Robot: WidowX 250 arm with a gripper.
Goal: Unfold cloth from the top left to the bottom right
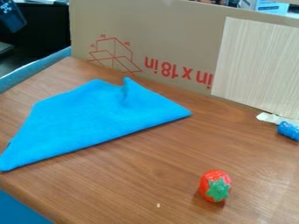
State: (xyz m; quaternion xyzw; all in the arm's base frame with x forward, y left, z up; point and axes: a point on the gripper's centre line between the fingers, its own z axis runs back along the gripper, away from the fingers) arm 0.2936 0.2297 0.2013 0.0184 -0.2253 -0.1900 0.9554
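"Fingers: are they standing spread or pressed together?"

"I'm looking, but I cannot tell; the black gripper point(12, 16) is hanging at the top left."

"And the blue cloth point(88, 118)?"

"It's lying folded on the left of the wooden surface point(146, 175) (one small peak is poking up), and a red strawberry point(211, 179) is sitting well apart, at the lower right."

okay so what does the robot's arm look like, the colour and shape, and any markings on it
The part of the robot arm in the upper left corner looks blackish and blocky, narrowing toward its lower end, with small pale marks. Finer detail is hard to make out.
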